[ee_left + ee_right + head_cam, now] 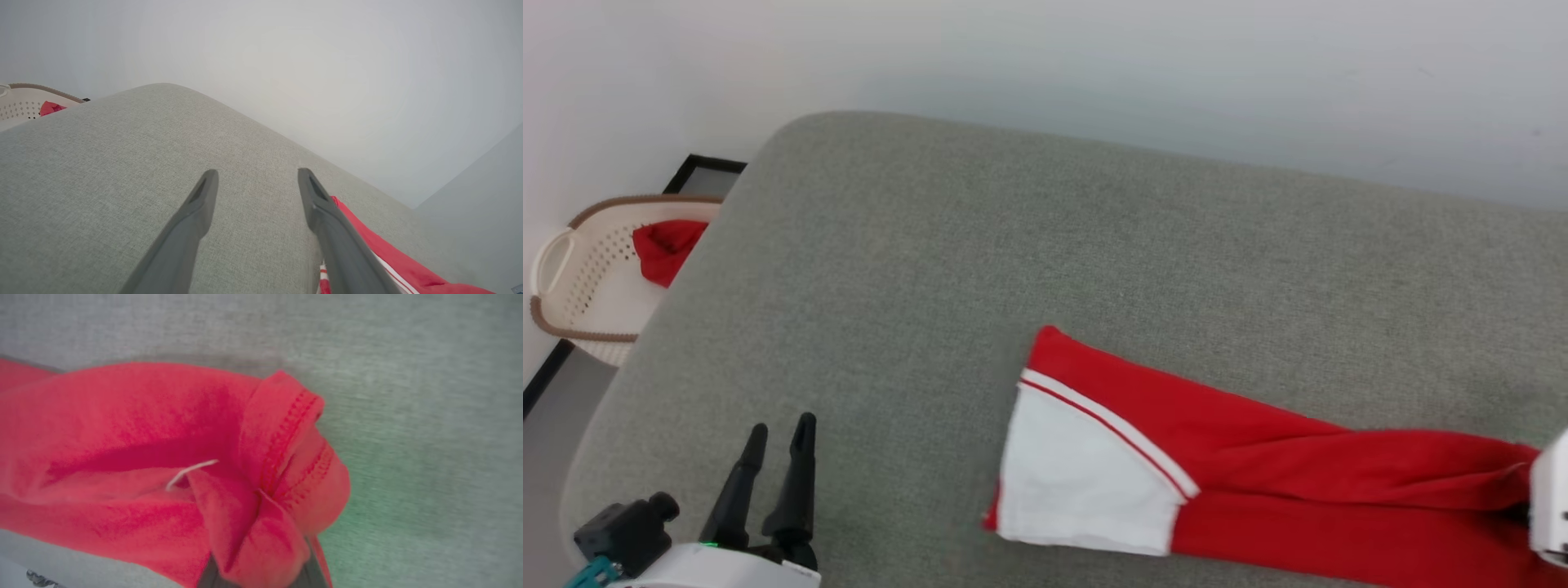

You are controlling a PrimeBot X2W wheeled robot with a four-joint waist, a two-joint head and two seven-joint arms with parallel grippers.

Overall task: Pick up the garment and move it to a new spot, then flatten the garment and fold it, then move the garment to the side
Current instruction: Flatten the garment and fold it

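Off the counter's (866,269) rounded far-left corner, a cream perforated basket (572,282) with a brown rim sits low on the floor, with a small red cloth (666,245) bundled inside it. It is well apart from everything on the counter. Between the left claw (783,425) and the garment (1258,457) lies bare grey fabric. The left claw hovers near the counter's near-left edge with its two dark fingers spread and nothing between them (the left wrist view shows the gap plainly, with a strip of red fabric just beside one finger).

The garment stretches in a long, twisted band across the near-right part of the counter. Its white sleeve (1078,482), edged with thin stripes, lies flat at the left end, and the red body runs off toward the right edge. There the right arm's pale housing (1550,498) meets it. In the right wrist view the right claw (259,575) is closed on a bunched, stitched hem of the garment, with the cloth gathered into folds between the dark fingers and a loose white thread (190,471) lying nearby.

The counter is covered in a grey woven textile, smooth and unwrinkled. Behind it rises a plain pale wall (1094,65), and grey floor (556,433) shows at the lower left.
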